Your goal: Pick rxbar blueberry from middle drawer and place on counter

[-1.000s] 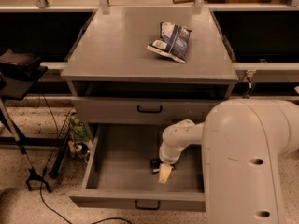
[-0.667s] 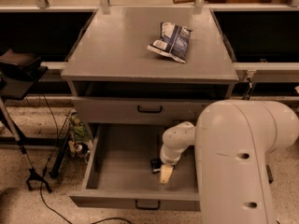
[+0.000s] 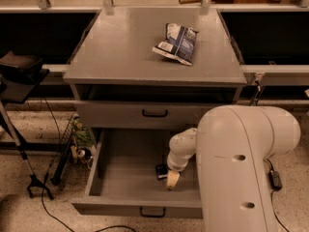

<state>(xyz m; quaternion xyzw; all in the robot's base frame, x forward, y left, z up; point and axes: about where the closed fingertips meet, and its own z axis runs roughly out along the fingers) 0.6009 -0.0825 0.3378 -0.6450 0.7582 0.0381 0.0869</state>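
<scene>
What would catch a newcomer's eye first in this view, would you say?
The bulky white robot arm fills the lower right foreground, its gripper down inside the open middle drawer beside a small dark item, seemingly the rxbar blueberry. On the counter above lies a blue-and-white chip bag.

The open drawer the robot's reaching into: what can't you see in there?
- Right side of the middle drawer: camera view, hidden behind the white arm.
- Dark thing beside the gripper, low in the drawer: camera view, too small to name.
- Whether the gripper touches it: camera view, too small to tell.
</scene>
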